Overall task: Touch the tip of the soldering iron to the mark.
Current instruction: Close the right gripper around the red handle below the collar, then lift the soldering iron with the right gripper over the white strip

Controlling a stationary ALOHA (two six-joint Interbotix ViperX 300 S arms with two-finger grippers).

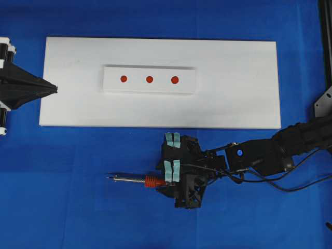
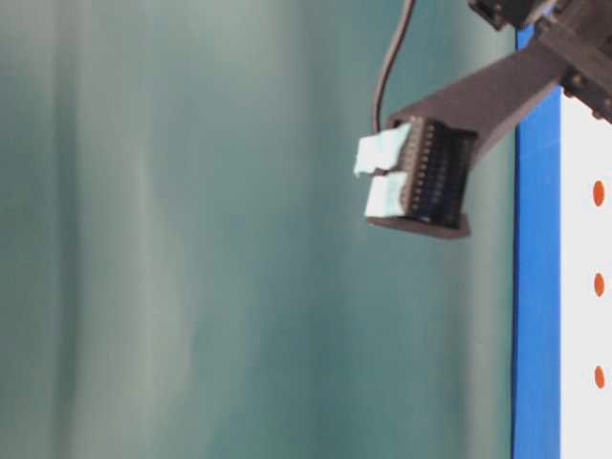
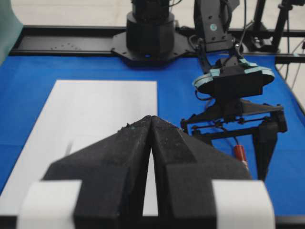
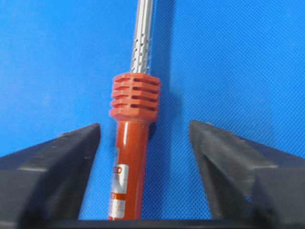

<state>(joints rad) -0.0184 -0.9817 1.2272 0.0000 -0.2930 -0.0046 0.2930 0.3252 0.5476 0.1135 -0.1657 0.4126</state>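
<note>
Down on the blue surface (image 1: 78,207), near the white board's (image 1: 249,104) near edge, the soldering iron (image 1: 139,179) lies between the right end effector's (image 4: 145,138) parted, untouching fingers (image 4: 62,162); left end effector (image 3: 151,143) pressed together.

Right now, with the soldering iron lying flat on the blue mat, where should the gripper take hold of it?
Probably the red-orange handle of the soldering iron, behind its ribbed collar, from above. It lies flat, the right gripper already straddles it, and that leaves the tip free.
</note>
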